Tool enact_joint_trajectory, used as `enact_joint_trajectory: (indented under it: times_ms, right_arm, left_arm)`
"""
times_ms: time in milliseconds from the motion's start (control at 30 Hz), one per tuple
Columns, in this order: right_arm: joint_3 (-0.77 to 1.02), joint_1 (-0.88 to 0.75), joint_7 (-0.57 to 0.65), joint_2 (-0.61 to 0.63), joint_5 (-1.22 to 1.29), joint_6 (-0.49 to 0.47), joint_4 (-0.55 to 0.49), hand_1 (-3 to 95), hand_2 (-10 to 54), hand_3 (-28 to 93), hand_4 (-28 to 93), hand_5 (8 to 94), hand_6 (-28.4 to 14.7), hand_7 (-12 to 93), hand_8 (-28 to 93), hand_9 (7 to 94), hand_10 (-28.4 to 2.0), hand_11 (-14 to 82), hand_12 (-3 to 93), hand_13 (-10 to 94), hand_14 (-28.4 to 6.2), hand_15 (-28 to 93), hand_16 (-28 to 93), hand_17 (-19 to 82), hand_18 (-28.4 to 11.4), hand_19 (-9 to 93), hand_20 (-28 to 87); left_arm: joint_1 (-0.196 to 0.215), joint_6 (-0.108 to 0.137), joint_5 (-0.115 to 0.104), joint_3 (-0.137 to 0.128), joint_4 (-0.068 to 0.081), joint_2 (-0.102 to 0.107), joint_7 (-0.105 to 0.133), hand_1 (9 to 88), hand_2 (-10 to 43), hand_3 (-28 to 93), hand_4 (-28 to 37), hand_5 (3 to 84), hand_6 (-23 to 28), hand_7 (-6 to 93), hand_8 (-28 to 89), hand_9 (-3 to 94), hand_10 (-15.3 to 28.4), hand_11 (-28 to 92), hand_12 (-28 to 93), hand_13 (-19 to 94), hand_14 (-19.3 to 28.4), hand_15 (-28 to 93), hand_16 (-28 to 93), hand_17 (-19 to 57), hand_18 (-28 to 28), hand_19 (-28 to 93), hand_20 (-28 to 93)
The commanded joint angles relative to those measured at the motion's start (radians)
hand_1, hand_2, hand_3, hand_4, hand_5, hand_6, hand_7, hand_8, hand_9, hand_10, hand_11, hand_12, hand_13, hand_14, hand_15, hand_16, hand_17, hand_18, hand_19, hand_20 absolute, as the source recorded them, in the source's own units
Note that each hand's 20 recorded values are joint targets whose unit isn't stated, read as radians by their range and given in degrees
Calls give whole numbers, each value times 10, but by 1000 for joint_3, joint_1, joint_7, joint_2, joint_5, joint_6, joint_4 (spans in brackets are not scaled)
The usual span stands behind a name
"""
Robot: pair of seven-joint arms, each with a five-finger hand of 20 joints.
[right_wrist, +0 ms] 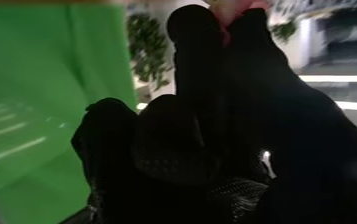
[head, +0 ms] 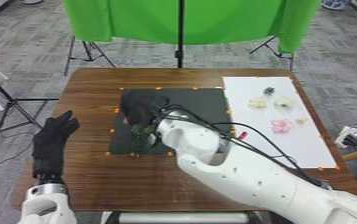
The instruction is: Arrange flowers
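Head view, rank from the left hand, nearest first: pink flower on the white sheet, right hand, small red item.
From the left hand:
1. Right hand, over the black mat.
2. Small red item, at the left side of the white sheet.
3. Pink flower, farther right on the sheet.

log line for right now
right hand: pinching something pink over black mat | left hand: open, left of mat | pink flower: on white sheet
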Motion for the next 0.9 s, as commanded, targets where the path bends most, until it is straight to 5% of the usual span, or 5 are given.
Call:
enact_joint_trajectory:
  times_ms: [33, 633, 900]
  right_arm:
    - [-49, -19, -19, -50, -36, 2, 75, 598, -95, 614, -239, 788, 28, 269, 67, 877, -73, 121, 476, 854, -22, 716, 368, 668, -107, 932, 674]
    - [-42, -18, -25, -116, -60, 64, 176, 580, -95, 620, -227, 766, 32, 274, 54, 846, -79, 109, 471, 841, -28, 716, 369, 656, -109, 932, 671]
    - [-36, -23, -34, -107, -68, 23, 168, 494, -95, 665, -230, 651, 29, 226, 4, 759, -100, 181, 392, 825, -34, 705, 368, 639, -114, 932, 656]
  left_arm:
    - [20, -14, -18, 15, -1, 6, 5, 144, 89, 658, -283, 466, 47, 123, -68, 436, 142, 205, 107, 303, 173, 296, -25, 33, 133, 132, 206]
    - [11, -26, -13, 44, 0, 16, -12, 140, 81, 657, -283, 464, 48, 122, -67, 438, 142, 211, 112, 305, 179, 311, -23, 30, 134, 138, 207]
    - [20, -19, -17, 42, -3, 8, 0, 140, 76, 660, -283, 462, 48, 122, -66, 441, 142, 217, 115, 309, 180, 319, -23, 30, 135, 140, 208]
